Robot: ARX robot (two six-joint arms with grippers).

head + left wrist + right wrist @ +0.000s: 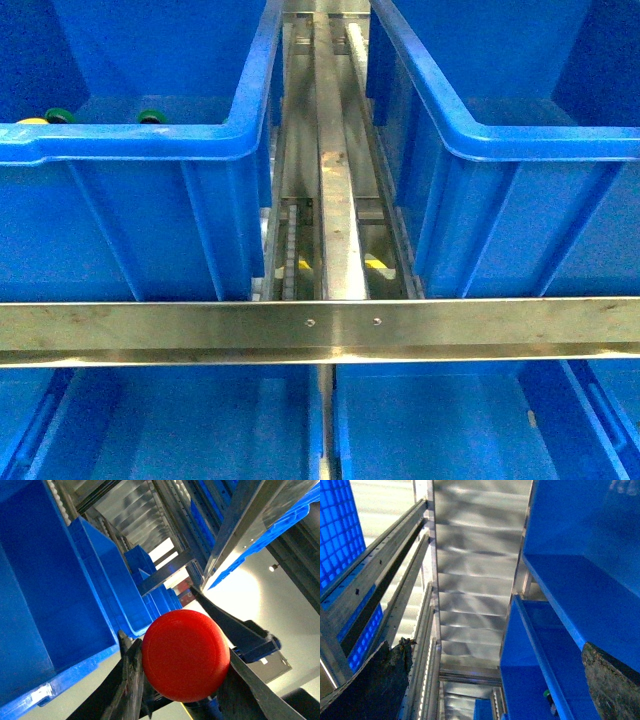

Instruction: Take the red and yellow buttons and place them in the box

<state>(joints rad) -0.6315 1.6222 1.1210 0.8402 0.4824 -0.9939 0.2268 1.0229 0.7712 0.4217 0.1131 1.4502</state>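
Observation:
In the left wrist view a red button [186,655] with a round domed cap fills the space between the dark fingers [129,680], and my left gripper [182,652] is shut on it. My right gripper [495,680] is open with nothing between its fingers [375,685]; beyond it a small button with a green collar [547,696] lies in a blue box [530,680]. In the front view a yellow cap [30,121] and green collars [150,116] peek over the rim of the upper left blue box [130,150]. Neither arm shows in the front view.
A second blue box [500,140] stands at the upper right, with metal roller rails [335,200] between the two. A steel crossbar [320,330] runs across the front. Two more blue boxes [430,420] sit on the level below it.

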